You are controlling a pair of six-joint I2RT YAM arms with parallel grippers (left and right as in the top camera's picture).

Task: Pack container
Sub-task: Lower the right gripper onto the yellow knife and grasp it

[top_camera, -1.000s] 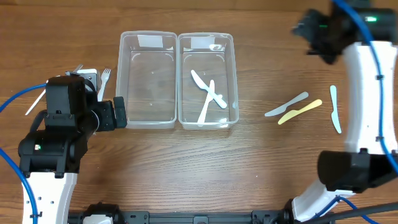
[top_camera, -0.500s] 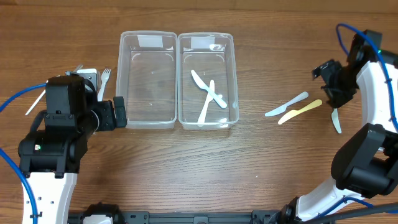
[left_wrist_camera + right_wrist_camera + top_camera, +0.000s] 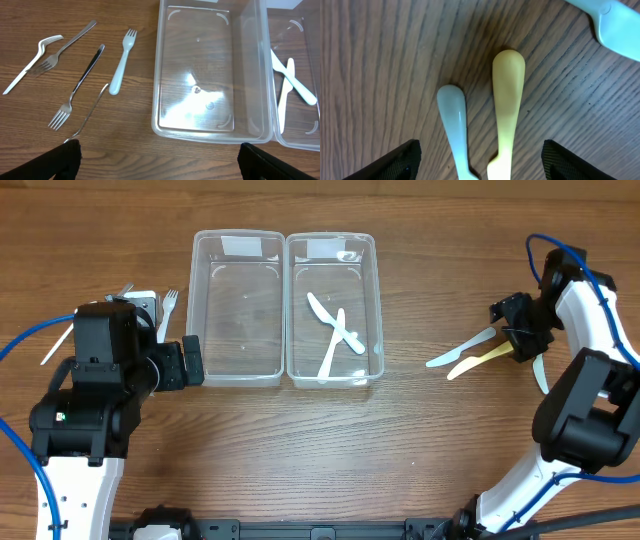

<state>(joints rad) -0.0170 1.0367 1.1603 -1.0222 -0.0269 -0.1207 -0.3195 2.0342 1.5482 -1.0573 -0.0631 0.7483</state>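
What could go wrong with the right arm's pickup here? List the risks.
1. The yellow knife and white knife lie close side by side between the fingers of the open right end effector; closing could catch both.
2. Both lie flat on the table, so the fingers might push one away instead of gripping it.

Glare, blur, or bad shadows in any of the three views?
Left wrist: bright glare patches on the floor of the empty clear container; white plastic fork sharp. Right wrist: wood grain and the yellow knife handle crisp, the right gripper's fingers dark and soft in the bottom corners. Overhead: even light, soft shadows, nothing blown out.
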